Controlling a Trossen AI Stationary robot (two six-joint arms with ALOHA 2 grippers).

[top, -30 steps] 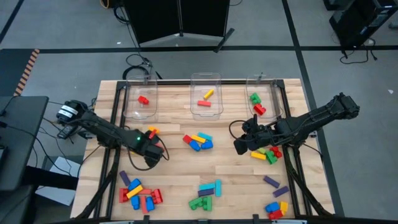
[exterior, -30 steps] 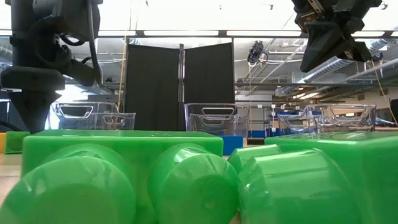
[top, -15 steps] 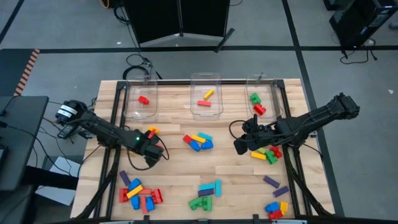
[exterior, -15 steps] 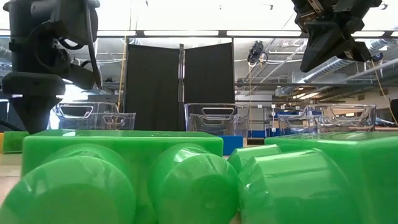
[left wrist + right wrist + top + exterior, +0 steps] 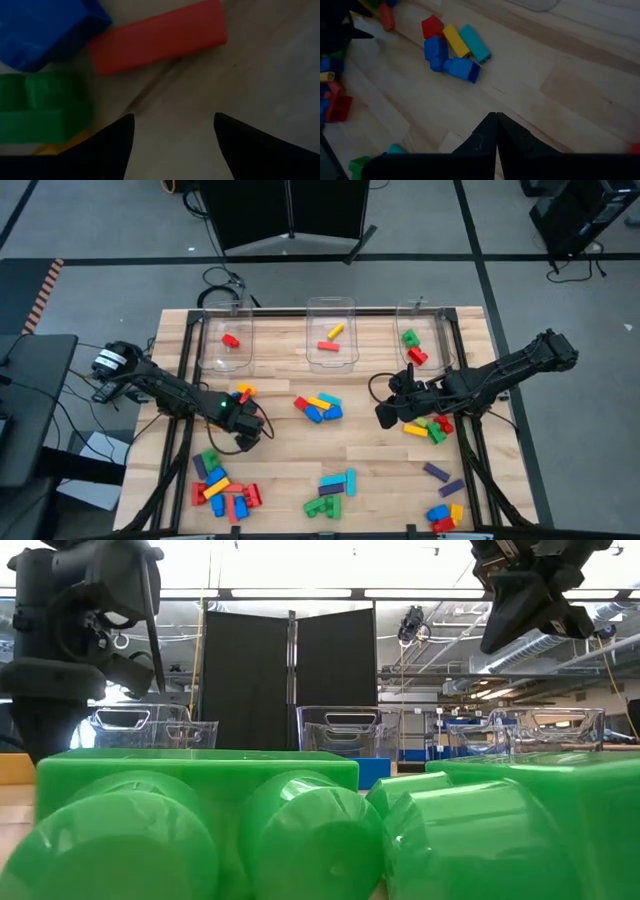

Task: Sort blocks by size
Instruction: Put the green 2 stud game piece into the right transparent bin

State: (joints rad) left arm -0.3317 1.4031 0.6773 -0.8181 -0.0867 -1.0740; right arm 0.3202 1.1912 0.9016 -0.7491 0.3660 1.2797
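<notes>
A grey floor (image 5: 100, 220) crossed by dark lines is surrounding the wooden tabletop (image 5: 380, 455). A black folding screen (image 5: 288, 680) is standing behind it. Cables (image 5: 222, 280) are lying on the floor nearby. Long ceiling lights (image 5: 290, 593) are glowing, and pipes (image 5: 560, 650) are running overhead.

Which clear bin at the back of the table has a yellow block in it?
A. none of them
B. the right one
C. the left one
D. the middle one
D: from above, the middle bin holds a yellow block beside a red one, while the left bin shows only a red block and the right bin shows green and red.
</notes>
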